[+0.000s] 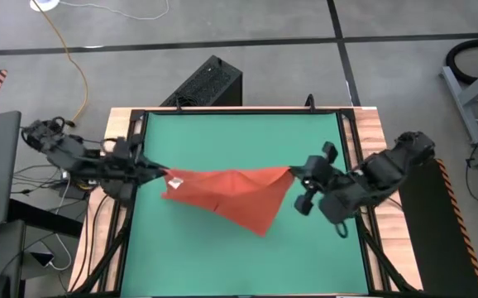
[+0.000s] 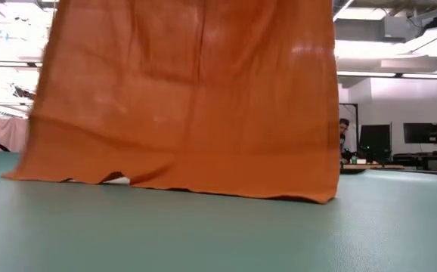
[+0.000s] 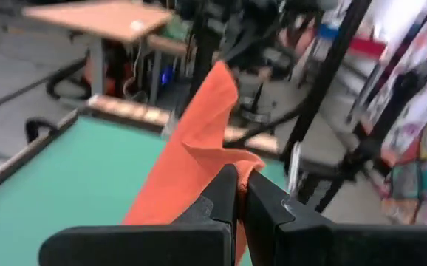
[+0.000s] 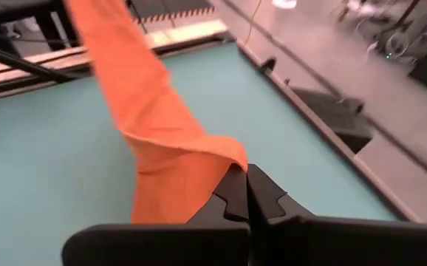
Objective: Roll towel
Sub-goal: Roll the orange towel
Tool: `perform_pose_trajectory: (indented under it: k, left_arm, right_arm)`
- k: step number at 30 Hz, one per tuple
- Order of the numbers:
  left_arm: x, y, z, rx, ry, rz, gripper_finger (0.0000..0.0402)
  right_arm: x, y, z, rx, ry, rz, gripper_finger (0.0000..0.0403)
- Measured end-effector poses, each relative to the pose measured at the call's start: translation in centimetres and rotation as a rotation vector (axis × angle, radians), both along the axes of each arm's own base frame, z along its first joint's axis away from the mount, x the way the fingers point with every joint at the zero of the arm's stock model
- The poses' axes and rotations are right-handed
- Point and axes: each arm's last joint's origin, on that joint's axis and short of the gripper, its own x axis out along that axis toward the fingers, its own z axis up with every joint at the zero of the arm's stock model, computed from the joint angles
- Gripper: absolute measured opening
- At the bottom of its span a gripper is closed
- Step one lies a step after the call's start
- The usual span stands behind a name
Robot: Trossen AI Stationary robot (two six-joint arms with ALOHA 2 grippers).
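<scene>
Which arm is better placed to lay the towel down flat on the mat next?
Neither alone. The left gripper and right gripper each pinch a top corner of the towel, which hangs with its lower edge touching the green mat. Both should probably lower together.

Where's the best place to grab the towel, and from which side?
By its two top corners, one from each side, as now: the left gripper is shut on the tag-end corner and the right gripper on the opposite one. The towel hangs stretched between them, its lower edge brushing the green mat, so the corners are its firmest, most reachable parts.
</scene>
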Motion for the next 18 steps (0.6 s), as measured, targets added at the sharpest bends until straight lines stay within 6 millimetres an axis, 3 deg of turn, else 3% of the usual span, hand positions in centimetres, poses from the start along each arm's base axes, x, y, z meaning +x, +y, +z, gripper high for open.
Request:
perform_pose_trajectory:
  k: [4, 8, 13, 18]
  left_arm:
    - [-0.4, 0.2, 2.7, 0.057, -0.035, 0.11, 0.0]
    - [-0.9, 1.2, 3.7, 0.094, 0.0, 0.294, 0.0]
    - [-1.4, 3.1, 1.5, 0.058, 0.145, 0.524, 0.0]
    - [-1.2, 4.1, -1.6, 0.05, 0.314, 0.654, 0.0]
  right_arm:
    - [-1.8, -1.4, 1.5, -0.037, -0.011, -0.084, 0.0]
    - [-1.8, -3.6, 2.3, -0.027, -0.001, -0.139, 0.0]
    - [-0.1, -7.2, 0.8, 0.04, 0.144, -0.225, 0.0]
    - [2.4, -10.2, -2.9, 0.059, 0.328, -0.336, 0.0]
